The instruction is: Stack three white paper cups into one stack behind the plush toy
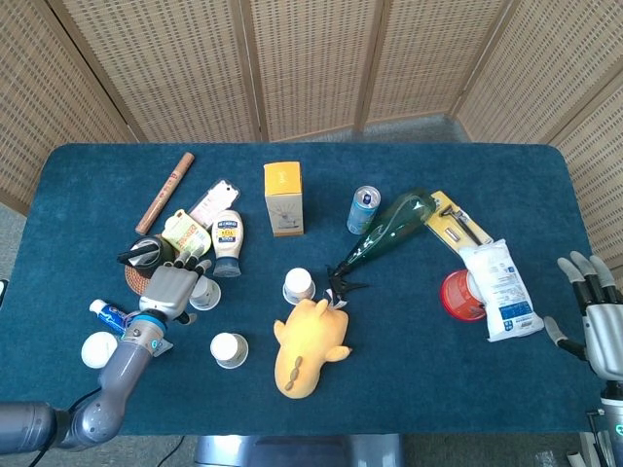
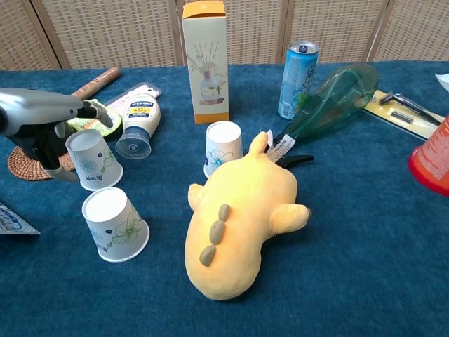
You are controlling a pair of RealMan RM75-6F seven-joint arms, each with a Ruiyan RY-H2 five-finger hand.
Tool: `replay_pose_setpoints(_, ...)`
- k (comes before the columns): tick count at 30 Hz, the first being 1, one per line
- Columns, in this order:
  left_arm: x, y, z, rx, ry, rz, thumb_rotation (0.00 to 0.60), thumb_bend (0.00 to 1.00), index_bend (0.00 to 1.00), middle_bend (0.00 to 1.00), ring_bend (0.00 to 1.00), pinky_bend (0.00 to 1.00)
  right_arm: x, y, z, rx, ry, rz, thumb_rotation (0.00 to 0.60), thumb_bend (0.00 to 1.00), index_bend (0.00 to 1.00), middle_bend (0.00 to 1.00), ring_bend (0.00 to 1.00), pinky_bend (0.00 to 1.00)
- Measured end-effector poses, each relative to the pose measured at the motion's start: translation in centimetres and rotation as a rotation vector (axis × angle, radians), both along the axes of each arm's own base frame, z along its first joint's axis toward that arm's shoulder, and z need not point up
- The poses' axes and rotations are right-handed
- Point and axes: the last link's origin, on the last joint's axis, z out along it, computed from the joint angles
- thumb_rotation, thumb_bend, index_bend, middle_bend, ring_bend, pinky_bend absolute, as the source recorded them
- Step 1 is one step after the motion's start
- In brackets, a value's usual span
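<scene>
While the yellow plush toy (image 2: 238,228) lies lengthwise in the lower middle of the chest view on the blue table (image 2: 365,232), one white paper cup (image 2: 114,224) stands upside down at lower left, well apart from the toy. Just above that, left of centre, a second paper cup (image 2: 93,159) stands the same way, and the left robot hand (image 2: 43,125) is right at it from the left edge of the frame: fingers spread, one reaching over the cup's top and the thumb low beside its wall. Whether they touch the cup cannot be told; nothing is held. In the head view this hand (image 1: 175,287) covers only a small part of that cup, at middle left.

The third paper cup (image 2: 224,148) stands at the toy's far end, touching its head, near the middle of the frame. Behind the left hand sits a woven coaster (image 2: 24,166) at the left edge. Further up lie a mayonnaise bottle (image 2: 138,125) and, toward the upper left, a wooden stick (image 2: 100,77). A tall diffuser box (image 2: 205,60) stands at upper centre, a blue can (image 2: 297,69) to its right, and a green glass bottle (image 2: 331,100) lies tilted beside the can.

The right robot hand (image 1: 594,316) shows only in the head view, at the lower right edge, fingers apart and empty, near a white packet (image 1: 500,289) and a red cup (image 1: 459,295).
</scene>
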Motion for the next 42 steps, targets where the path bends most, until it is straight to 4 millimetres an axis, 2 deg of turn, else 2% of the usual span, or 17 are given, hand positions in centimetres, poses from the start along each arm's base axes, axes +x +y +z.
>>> replay_pose_setpoints(4, -0.2, 0.1, -0.4, -0.004, -0.003, 0.010, 0.600, 0.25, 0.15, 0.00, 0.00, 0.38, -0.1, 0.0, 0.0, -0.004, -0.007, 0.002, 0.600, 0.32, 0.11, 0.00, 0.00, 0.36)
replay_pose_setpoints(6, -0.2, 0.2, -0.6, -0.002, -0.010, 0.010, 0.600, 0.25, 0.18, 0.01, 0.04, 0.41, -0.1, -0.1, 0.0, -0.004, -0.010, 0.001, 0.600, 0.32, 0.11, 0.00, 0.00, 0.36)
replay_pose_setpoints(9, -0.4, 0.4, -0.8, 0.009, -0.006, 0.001, 0.600, 0.25, 0.22, 0.11, 0.15, 0.46, -0.1, -0.1, 0.0, -0.004, -0.014, 0.001, 0.600, 0.32, 0.11, 0.00, 0.00, 0.36)
replay_pose_setpoints(12, -0.6, 0.4, -1.0, 0.019, 0.002, -0.005, 0.600, 0.25, 0.25, 0.20, 0.21, 0.50, -0.1, -0.1, 0.0, -0.003, -0.016, 0.002, 0.600, 0.32, 0.11, 0.00, 0.00, 0.37)
replay_pose_setpoints(18, -0.6, 0.5, -1.5, 0.038, 0.011, -0.017, 0.600, 0.26, 0.32, 0.26, 0.28, 0.55, -0.1, -0.1, -0.1, 0.001, -0.020, 0.004, 0.600, 0.32, 0.11, 0.00, 0.00, 0.37)
replay_pose_setpoints(34, -0.5, 0.6, -2.1, 0.104, 0.018, -0.047, 0.600, 0.32, 0.40, 0.34, 0.37, 0.62, -0.2, 0.0, 0.0, 0.000, -0.032, 0.000, 0.600, 0.32, 0.11, 0.00, 0.00, 0.36)
replay_pose_setpoints(42, 0.7, 0.5, -1.0, 0.105, -0.027, -0.029, 0.600, 0.32, 0.39, 0.34, 0.37, 0.62, -0.2, -0.1, -0.1, 0.004, -0.030, -0.002, 0.600, 0.32, 0.11, 0.00, 0.00, 0.36)
